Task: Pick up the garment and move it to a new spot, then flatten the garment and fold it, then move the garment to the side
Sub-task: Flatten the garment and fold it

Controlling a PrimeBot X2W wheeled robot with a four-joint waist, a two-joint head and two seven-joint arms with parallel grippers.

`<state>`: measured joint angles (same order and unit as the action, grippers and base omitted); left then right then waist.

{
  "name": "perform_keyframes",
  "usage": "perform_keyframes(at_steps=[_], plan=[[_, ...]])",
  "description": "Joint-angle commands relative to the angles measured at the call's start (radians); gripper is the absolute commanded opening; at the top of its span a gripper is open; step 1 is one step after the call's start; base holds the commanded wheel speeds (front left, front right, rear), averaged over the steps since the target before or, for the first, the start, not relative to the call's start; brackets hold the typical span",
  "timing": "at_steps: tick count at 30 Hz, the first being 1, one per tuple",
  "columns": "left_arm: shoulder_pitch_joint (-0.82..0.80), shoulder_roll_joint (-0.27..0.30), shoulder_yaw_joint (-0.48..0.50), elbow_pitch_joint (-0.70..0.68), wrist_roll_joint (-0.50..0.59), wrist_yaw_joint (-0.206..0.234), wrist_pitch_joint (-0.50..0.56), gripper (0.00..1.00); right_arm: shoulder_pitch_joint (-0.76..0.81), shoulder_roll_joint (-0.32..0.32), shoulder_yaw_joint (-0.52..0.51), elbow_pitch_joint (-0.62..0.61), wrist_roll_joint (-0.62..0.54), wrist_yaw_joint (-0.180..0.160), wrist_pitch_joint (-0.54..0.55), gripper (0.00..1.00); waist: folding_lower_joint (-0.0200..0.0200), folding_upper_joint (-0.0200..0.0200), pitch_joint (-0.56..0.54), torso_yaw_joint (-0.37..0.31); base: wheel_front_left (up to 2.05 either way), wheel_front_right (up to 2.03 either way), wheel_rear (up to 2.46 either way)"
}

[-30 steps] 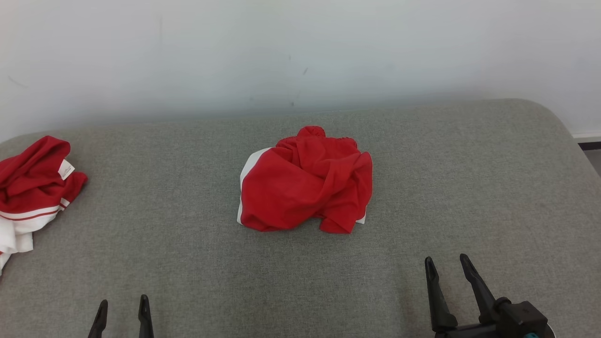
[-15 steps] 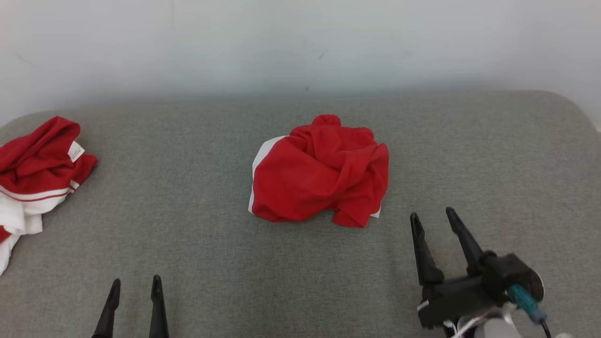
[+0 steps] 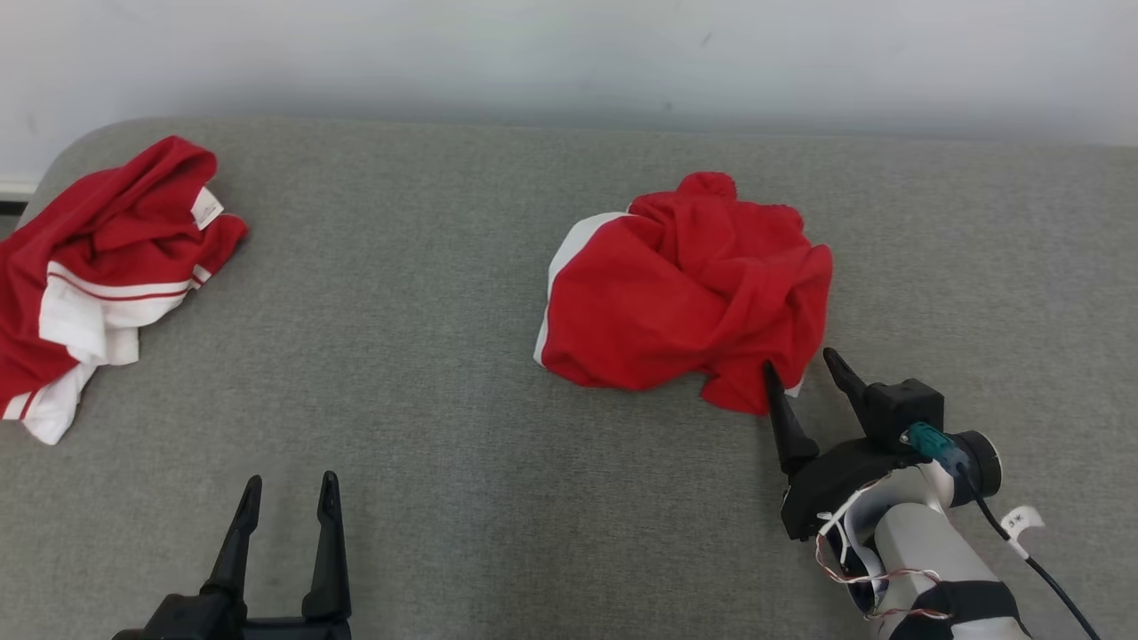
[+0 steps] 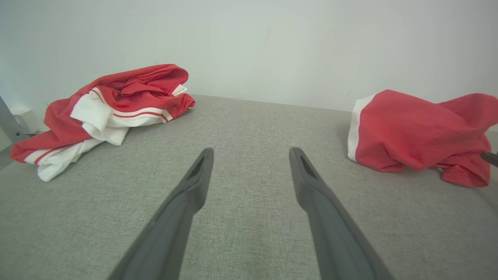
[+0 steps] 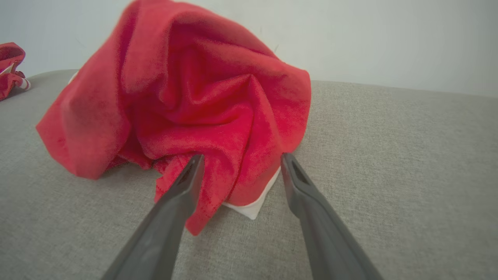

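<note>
The bench (image 3: 427, 356) is covered with coarse grey woven cloth, the garment (image 3: 107, 240) is made of matt cloth, and the fingers (image 4: 183, 210) of smooth dark plastic.

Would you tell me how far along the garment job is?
Nothing is done: the jersey lies crumpled, ungripped. In hand: the right gripper, open, straddles the hem of the plain red garment; the left gripper is open, idle. Left: picking, flattening, folding, setting aside.

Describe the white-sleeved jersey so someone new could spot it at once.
Start at the grey padded surface below the pale wall and go to its far left end. The jersey lies crumpled there; unlike the plain red garment at the centre, it shows broad white sleeves, red-striped trim and a small white label.
</note>
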<state>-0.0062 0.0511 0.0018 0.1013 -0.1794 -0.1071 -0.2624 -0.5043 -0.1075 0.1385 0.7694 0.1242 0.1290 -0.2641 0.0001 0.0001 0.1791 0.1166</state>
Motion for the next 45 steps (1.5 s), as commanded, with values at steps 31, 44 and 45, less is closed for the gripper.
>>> perform_keyframes(at_steps=[31, 44, 45], plan=[[0.048, -0.001, 0.06, 0.044, -0.015, -0.023, -0.003, 1.0, 0.211, -0.03, 0.396, -0.279, 0.348, 0.004, -0.001, 0.0, -0.0001, -0.0001, -0.107, -0.06, 0.0, 0.0, 0.0], [0.041, -0.002, 0.052, 0.044, -0.019, -0.023, -0.003, 1.0, 0.152, 0.031, 0.594, -0.281, 0.403, 0.004, -0.001, 0.0, -0.0001, -0.0001, -0.1, -0.029, 0.0, 0.0, 0.0], [0.04, -0.001, 0.05, 0.046, -0.018, -0.023, -0.003, 1.0, 0.137, 0.038, 0.618, -0.273, 0.409, 0.004, -0.001, 0.0, -0.0001, -0.0001, -0.1, -0.025, 0.0, 0.0, 0.0]])
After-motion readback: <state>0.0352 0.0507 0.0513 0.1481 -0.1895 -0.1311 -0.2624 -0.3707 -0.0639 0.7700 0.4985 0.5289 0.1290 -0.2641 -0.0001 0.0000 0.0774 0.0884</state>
